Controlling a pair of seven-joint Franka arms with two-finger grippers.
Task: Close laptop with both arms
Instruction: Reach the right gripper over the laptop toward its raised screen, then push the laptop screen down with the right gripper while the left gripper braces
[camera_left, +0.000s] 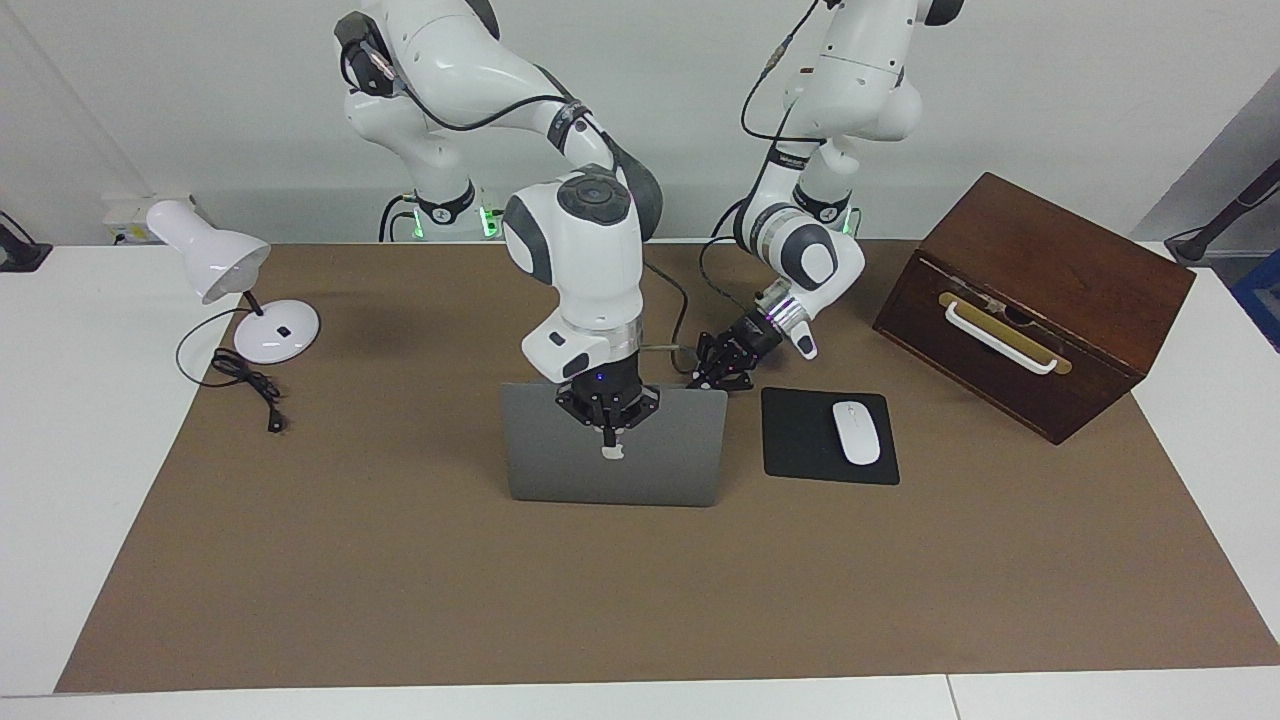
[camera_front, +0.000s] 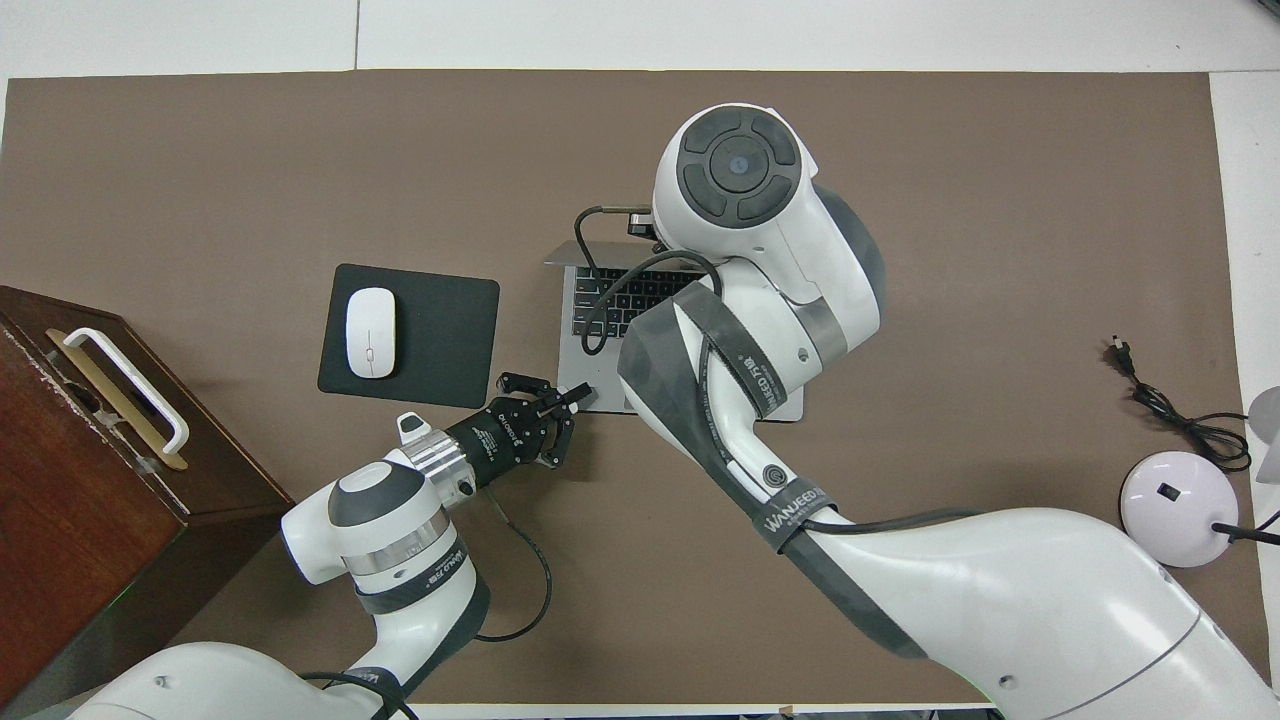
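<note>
The silver-grey laptop (camera_left: 560, 465) stands open in the middle of the brown mat, its lid upright with the logo facing away from the robots. Its keyboard half (camera_front: 600, 375) shows partly under the right arm in the overhead view. My right gripper (camera_left: 608, 428) reaches down behind the middle of the lid; the overhead view hides it under the arm's wrist. My left gripper (camera_left: 725, 368) (camera_front: 560, 408) is low at the corner of the keyboard half toward the left arm's end, its claws spread, one fingertip (camera_front: 578, 394) touching that corner.
A black mousepad (camera_left: 800, 445) (camera_front: 440, 330) with a white mouse (camera_left: 857, 432) (camera_front: 370, 332) lies beside the laptop, toward the left arm's end. A dark wooden box (camera_left: 1040, 300) (camera_front: 60, 450) stands past it. A white desk lamp (camera_left: 215, 260) (camera_front: 1178, 495) and its cable (camera_left: 250, 385) are at the right arm's end.
</note>
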